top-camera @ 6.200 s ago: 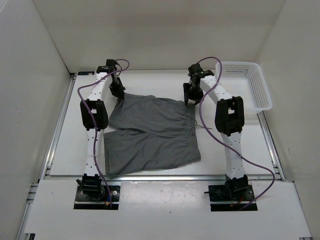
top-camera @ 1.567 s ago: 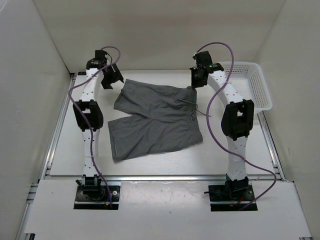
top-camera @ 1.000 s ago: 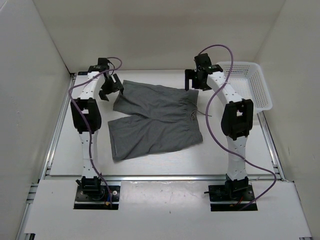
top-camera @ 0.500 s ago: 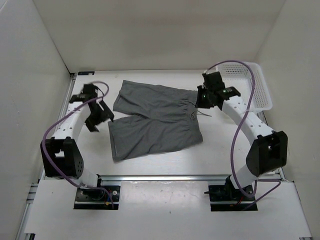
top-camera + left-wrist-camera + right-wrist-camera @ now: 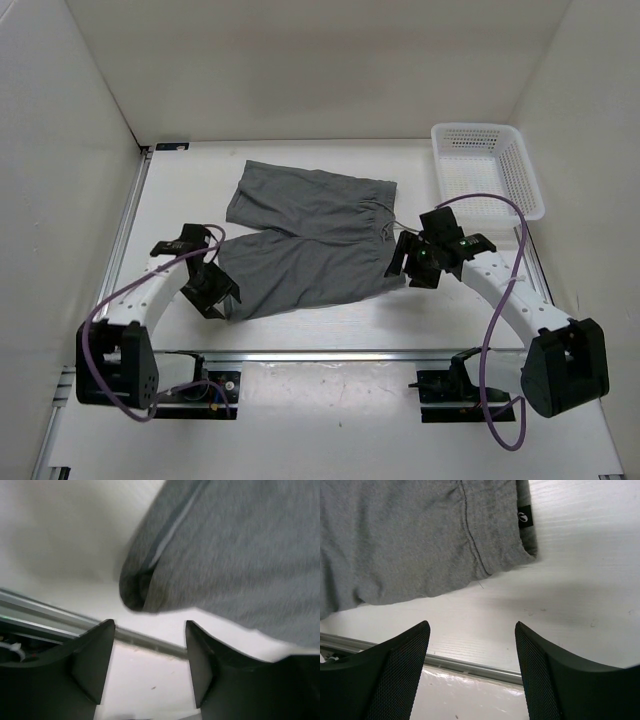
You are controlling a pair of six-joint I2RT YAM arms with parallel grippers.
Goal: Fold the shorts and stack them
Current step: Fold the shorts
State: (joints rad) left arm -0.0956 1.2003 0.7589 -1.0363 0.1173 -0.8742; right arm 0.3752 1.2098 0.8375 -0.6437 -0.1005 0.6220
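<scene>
The grey shorts (image 5: 310, 235) lie spread flat on the white table, waistband to the right, both legs pointing left. My left gripper (image 5: 212, 292) hovers low at the near-left leg corner. In the left wrist view its jaws (image 5: 149, 667) stand open over bare table, and the shorts' hem corner (image 5: 136, 587) lies just beyond them. My right gripper (image 5: 412, 265) sits at the near-right waistband corner. Seen from the right wrist, the gripper (image 5: 472, 667) is open and holds nothing, with the shorts (image 5: 410, 540) and their small black label (image 5: 524, 516) ahead of it.
A white mesh basket (image 5: 485, 165) stands at the far right of the table. A metal rail (image 5: 330, 353) runs along the table's near edge, close to both grippers. White walls enclose the table on three sides.
Both arms have drawn back from the shorts' far edge to the near edge, each now low beside a near corner. The shorts have moved toward the table's far edge.
</scene>
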